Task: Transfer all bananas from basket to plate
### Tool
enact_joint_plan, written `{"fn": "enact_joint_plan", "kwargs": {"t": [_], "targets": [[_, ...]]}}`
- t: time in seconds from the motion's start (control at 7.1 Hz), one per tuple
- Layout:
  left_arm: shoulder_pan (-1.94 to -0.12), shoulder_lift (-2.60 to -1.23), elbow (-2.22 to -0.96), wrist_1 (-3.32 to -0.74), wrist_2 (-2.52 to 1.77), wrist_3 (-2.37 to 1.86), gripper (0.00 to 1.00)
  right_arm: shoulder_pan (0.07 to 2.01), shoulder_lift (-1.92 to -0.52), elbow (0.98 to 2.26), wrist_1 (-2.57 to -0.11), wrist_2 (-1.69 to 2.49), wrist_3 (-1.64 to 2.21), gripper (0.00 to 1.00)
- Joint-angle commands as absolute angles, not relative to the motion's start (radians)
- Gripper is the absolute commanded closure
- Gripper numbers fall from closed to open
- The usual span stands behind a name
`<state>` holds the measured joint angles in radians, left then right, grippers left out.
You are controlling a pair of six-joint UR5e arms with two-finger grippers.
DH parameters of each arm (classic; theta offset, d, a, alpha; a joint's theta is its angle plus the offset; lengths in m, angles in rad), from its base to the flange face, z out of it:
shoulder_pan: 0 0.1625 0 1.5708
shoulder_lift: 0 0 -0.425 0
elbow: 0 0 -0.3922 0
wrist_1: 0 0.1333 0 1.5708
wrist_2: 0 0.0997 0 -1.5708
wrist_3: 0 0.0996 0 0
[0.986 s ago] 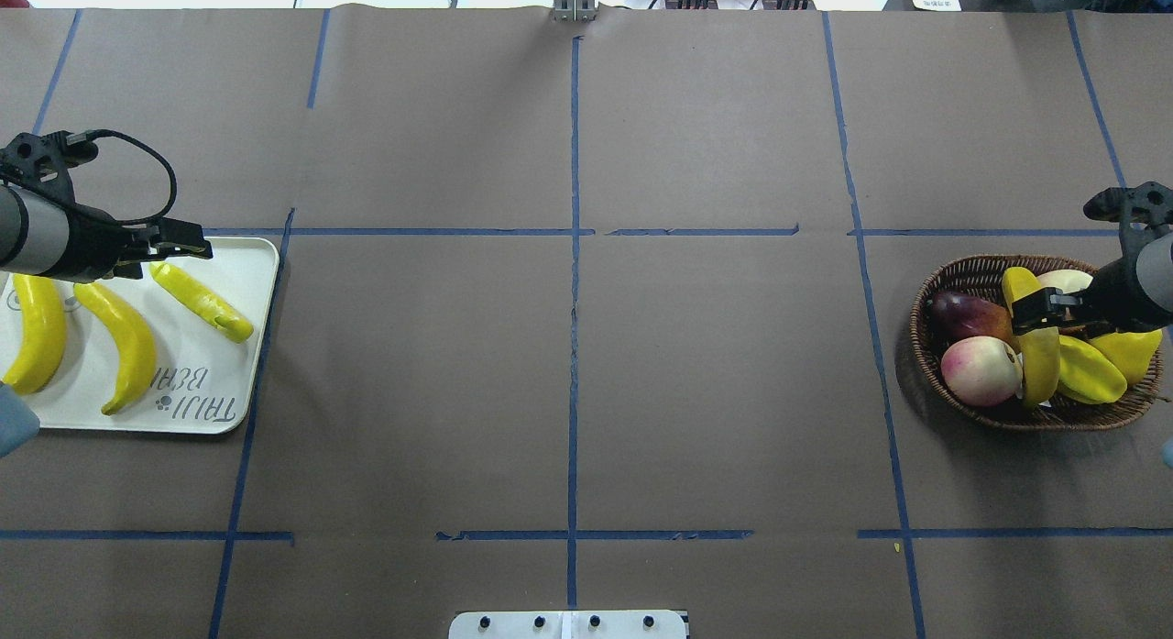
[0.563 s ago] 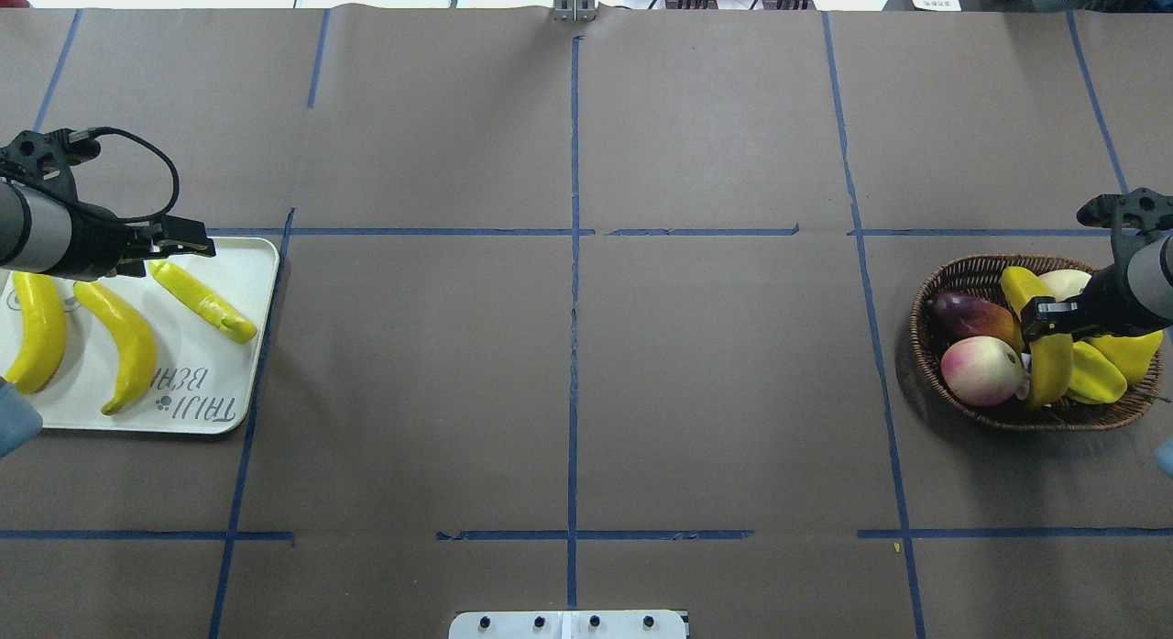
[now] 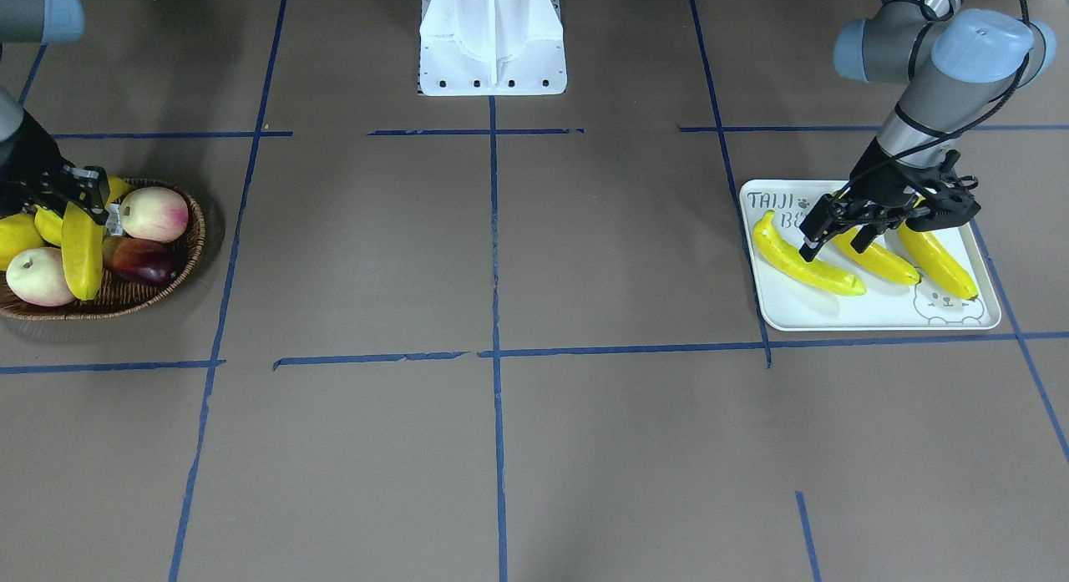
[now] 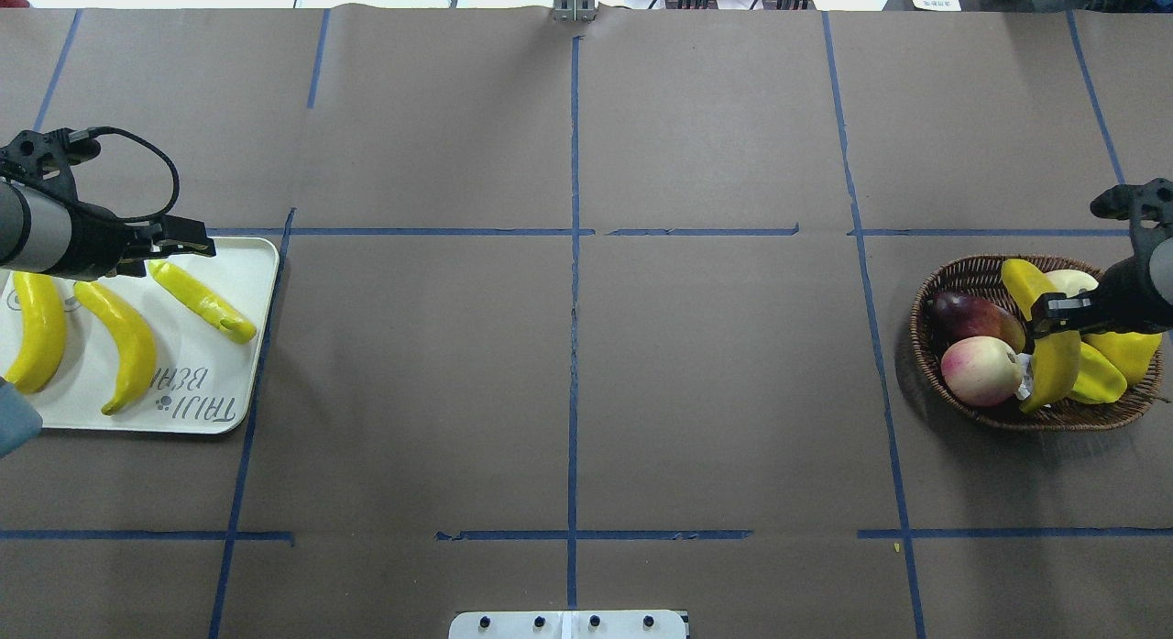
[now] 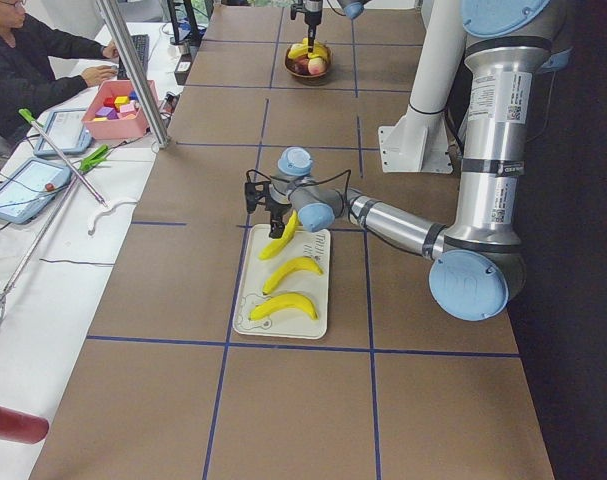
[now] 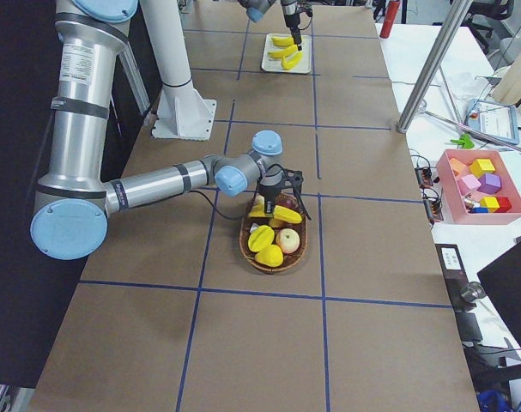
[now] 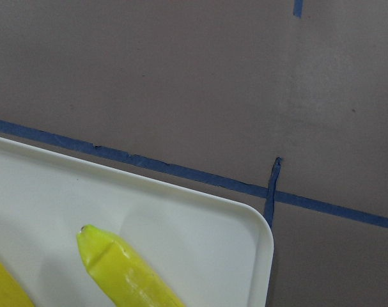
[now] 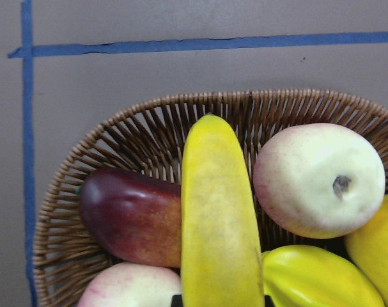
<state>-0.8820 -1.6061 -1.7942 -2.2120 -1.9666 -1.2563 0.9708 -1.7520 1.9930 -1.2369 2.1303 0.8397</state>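
I read the left arm point(image 5: 403, 225) and the right arm point(image 6: 148, 189) as identical builds: silver-grey tube links joined by rounded housings with light-blue end caps point(image 5: 466, 283). The upright links carry printed labels point(image 5: 500, 100). Each wrist ends in black hardware: the left gripper point(image 4: 197, 243) and the right gripper point(image 4: 1045, 313). A thin black cable point(image 4: 172, 181) loops off the left wrist. The white base mount point(image 3: 493, 31) shows a row of dark screws point(image 3: 476, 84).
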Motion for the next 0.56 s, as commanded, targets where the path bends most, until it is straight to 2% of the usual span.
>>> {"fn": "enact_joint_plan", "kwargs": {"t": [0.0, 0.14, 0.28, 0.42], "targets": [[-0.882, -1.606, -1.799, -2.212, -1.967, -1.258, 0.00, 1.098, -1.775, 2.121, -1.299, 2.279, 0.737, 1.00], [-0.882, -1.606, -1.801, -2.212, -1.968, -1.256, 0.00, 1.097, -1.773, 2.161, -1.366, 2.276, 0.735, 1.00], [-0.881, -1.609, -1.802, -2.210, -1.970, -1.258, 0.00, 1.079, -1.709, 2.169, -1.382, 2.275, 0.712, 1.00], [-0.881, -1.643, -1.805, -2.189, -1.974, -1.259, 0.00, 1.016, -1.555, 2.151, -1.441, 2.273, 0.721, 1.00]]}}
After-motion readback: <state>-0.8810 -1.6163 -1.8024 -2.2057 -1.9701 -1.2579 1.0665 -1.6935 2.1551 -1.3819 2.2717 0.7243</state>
